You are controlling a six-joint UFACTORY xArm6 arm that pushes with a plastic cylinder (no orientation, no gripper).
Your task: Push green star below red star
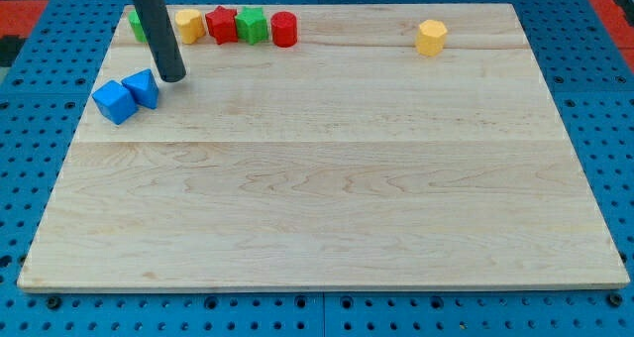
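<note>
my tip (pixel 173 78) rests on the wooden board (pixel 327 198) at the far left, just right of two blue blocks.
the arm ends in a plain rod with no pincer, so it holds nothing. the green star (pixel 253 25) sits in the far row, touching the red star (pixel 221 25) on its left and a red cylinder (pixel 284 29) on its right. a yellow block (pixel 189 25) and a partly hidden green block (pixel 136 25) lie further left; another yellow block (pixel 431 37) sits well apart on the right. the blue blocks (pixel 127 95) touch each other.
</note>
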